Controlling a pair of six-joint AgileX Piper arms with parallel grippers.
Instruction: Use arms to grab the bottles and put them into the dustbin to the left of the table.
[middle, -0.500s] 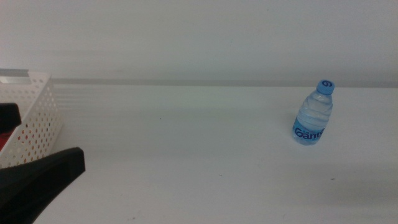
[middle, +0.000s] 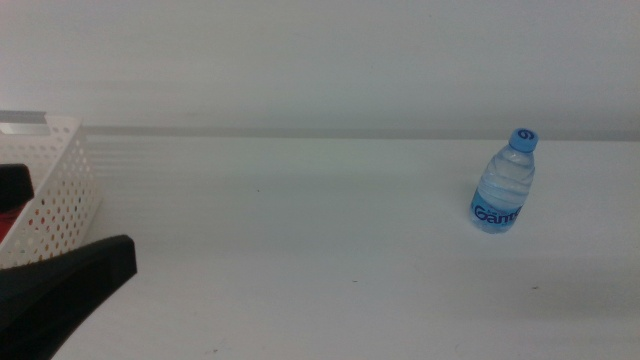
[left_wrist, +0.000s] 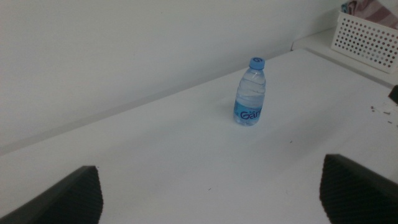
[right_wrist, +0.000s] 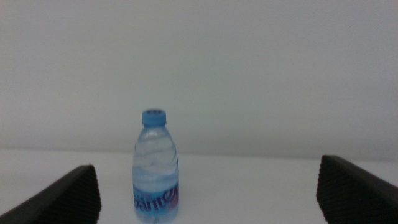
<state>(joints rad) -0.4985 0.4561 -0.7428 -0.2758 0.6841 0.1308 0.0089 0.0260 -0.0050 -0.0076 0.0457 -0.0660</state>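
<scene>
A small clear water bottle (middle: 503, 185) with a blue cap stands upright on the white table (middle: 300, 240) at the right. It also shows in the left wrist view (left_wrist: 250, 93) and the right wrist view (right_wrist: 155, 168). The white perforated dustbin (middle: 60, 185) stands at the left edge, and something red shows inside it (middle: 8, 228). My left gripper (left_wrist: 211, 199) is open and empty beside the dustbin, far from the bottle; both fingers show in the middle view. My right gripper (right_wrist: 208, 193) is open and empty, facing the bottle from some distance. The yellow bottle is out of view.
The dustbin also shows in the left wrist view (left_wrist: 367, 37), with striped cloth-like stuff above it. A plain white wall (middle: 320, 60) closes the table's far side.
</scene>
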